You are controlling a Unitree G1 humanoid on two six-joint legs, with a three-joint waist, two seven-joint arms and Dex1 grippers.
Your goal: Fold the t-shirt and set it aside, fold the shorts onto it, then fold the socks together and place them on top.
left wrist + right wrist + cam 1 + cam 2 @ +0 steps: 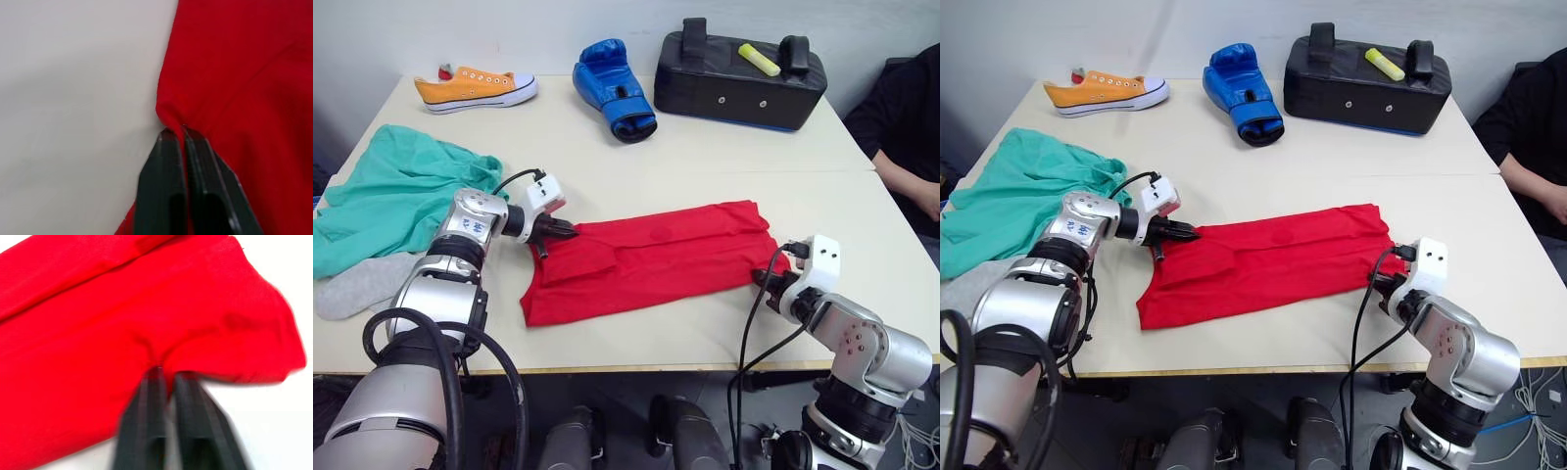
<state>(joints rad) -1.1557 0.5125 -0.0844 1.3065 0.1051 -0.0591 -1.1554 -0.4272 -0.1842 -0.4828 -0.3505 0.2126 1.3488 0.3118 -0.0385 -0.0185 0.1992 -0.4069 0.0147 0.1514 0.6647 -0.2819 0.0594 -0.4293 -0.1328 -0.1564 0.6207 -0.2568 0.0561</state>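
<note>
The t-shirt (651,257) lies folded into a long band across the middle of the table (705,162), running roughly parallel to the front edge, with bare tabletop behind it. The left gripper (175,131) pinches its left edge and the right gripper (166,373) is clenched on its right end. The shorts (396,191) and socks (362,284) crowd the left edge, while the back edge carries a sneaker (475,88), boxing glove (615,90) and black pad (739,78).

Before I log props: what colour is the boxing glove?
Blue, clearest in the left eye view: boxing glove.
</note>
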